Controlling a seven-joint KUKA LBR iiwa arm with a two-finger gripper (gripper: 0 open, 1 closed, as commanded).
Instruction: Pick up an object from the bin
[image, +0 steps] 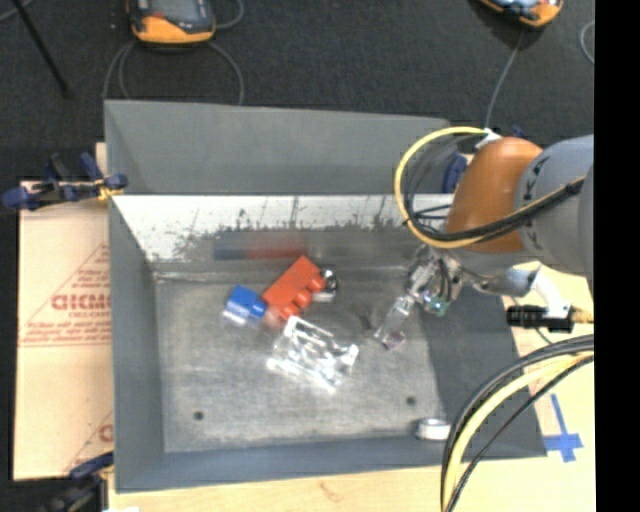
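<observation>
We look down on the bin (250, 410) from high up, with just one camera. We are tipped a bit, so we see the inside of the far wall (260, 150). The whole bin fits in. The arm (560, 190) reaches in from our right.

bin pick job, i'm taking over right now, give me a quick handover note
Gripper: low over the floor of the grey metal bin, right side, just right of the clear plastic moulded piece. Open or shut unclear; nothing seen held.
Things: orange plastic block and blue-and-white cap left of centre towards the back; small round silver piece in the front right corner.
Done: nothing lifted yet.
Left: grasp one thing, lift it out.
</observation>
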